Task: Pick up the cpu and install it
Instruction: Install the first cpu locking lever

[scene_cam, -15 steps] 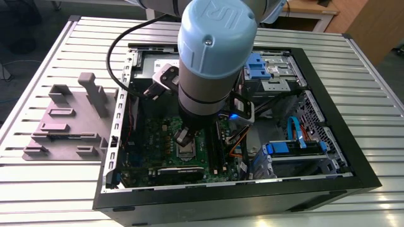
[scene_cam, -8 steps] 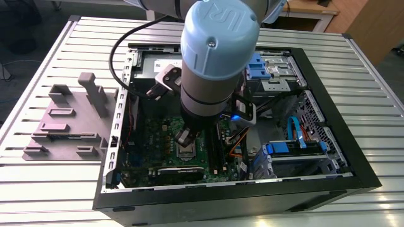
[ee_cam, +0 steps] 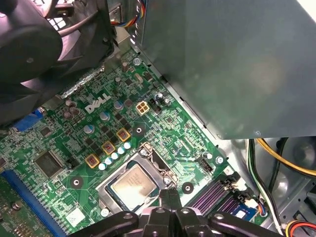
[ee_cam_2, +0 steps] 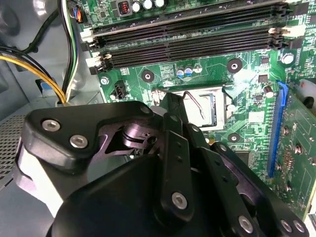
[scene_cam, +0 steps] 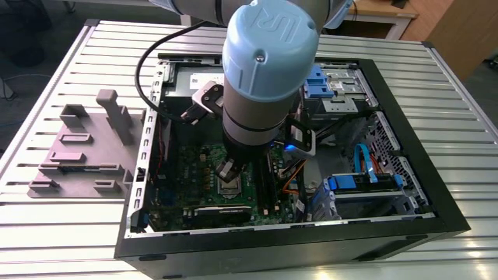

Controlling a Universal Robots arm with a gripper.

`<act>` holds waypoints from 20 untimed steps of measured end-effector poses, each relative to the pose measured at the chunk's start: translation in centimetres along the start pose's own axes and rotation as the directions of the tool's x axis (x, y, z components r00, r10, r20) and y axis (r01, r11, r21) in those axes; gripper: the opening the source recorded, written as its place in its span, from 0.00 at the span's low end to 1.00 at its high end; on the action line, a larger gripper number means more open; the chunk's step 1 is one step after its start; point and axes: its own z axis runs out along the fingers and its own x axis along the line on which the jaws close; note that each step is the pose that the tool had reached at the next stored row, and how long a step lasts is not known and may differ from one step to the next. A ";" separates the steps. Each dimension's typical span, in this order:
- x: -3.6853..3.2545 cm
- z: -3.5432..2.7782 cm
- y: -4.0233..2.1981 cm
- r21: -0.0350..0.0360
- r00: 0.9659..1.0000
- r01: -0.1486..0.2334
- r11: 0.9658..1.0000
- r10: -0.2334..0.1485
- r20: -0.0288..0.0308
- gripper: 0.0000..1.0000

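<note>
**One arm over the socket, cpu seated**

One arm reaches down into the open computer case [scene_cam: 404,192], which lies on its side on the slatted table [scene_cam: 70,87]. The gripper [ee_cam: 169,197] hangs directly over the socket frame [ee_cam: 148,165] on the green motherboard [ee_cam: 74,148]; in the first wrist view its two fingers [ee_cam: 164,205] are pressed together with nothing between them, tips just above the near edge of the socket.

The cpu [ee_cam: 132,183] lies flat inside the socket frame, silver top up, square to the frame. In the second wrist view the socket [ee_cam_2: 210,106] shows past the gripper body, with a thin metal lever [ee_cam_2: 195,101] arching over it and the memory slots [ee_cam_2: 187,34] beyond.

In the exterior view the mauve-grey tray [scene_cam: 81,154] with upright blocks sits on the table at the exterior view's left, just beside the case wall, well apart from the gripper.
</note>
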 end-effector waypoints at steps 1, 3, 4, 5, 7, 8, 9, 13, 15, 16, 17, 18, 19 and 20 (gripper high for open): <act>0.00 0.00 0.00 0.000 1.000 0.000 1.000 0.000 0.000 0.11; 0.03 0.05 -0.02 0.000 1.000 0.000 1.000 0.000 0.000 0.11; 0.06 0.11 -0.04 0.000 1.000 0.000 1.000 0.000 0.000 0.11; 0.08 0.20 -0.06 0.000 1.000 -0.001 1.000 0.001 0.000 0.11; 0.16 0.40 -0.13 0.001 1.000 -0.003 1.000 0.003 0.000 0.11; 0.21 0.51 -0.17 0.001 1.000 -0.004 1.000 0.004 0.000 0.11; 0.25 0.62 -0.20 0.001 1.000 -0.005 1.000 0.005 0.000 0.11; 0.33 0.93 -0.27 0.003 1.000 -0.008 1.000 0.008 -0.001 0.11; 0.33 0.93 -0.27 0.003 1.000 -0.008 1.000 0.008 -0.001 0.11; 0.33 0.94 -0.27 0.003 1.000 -0.008 1.000 0.008 -0.001 0.11; 0.33 0.96 -0.28 0.003 1.000 -0.008 1.000 0.008 -0.001 0.11; 0.33 1.00 -0.28 0.003 1.000 -0.008 1.000 0.008 -0.001 0.11; 0.34 1.03 -0.29 0.004 1.000 -0.008 1.000 0.008 -0.002 0.11; 0.37 1.08 -0.30 0.004 1.000 -0.008 1.000 0.008 -0.002 0.11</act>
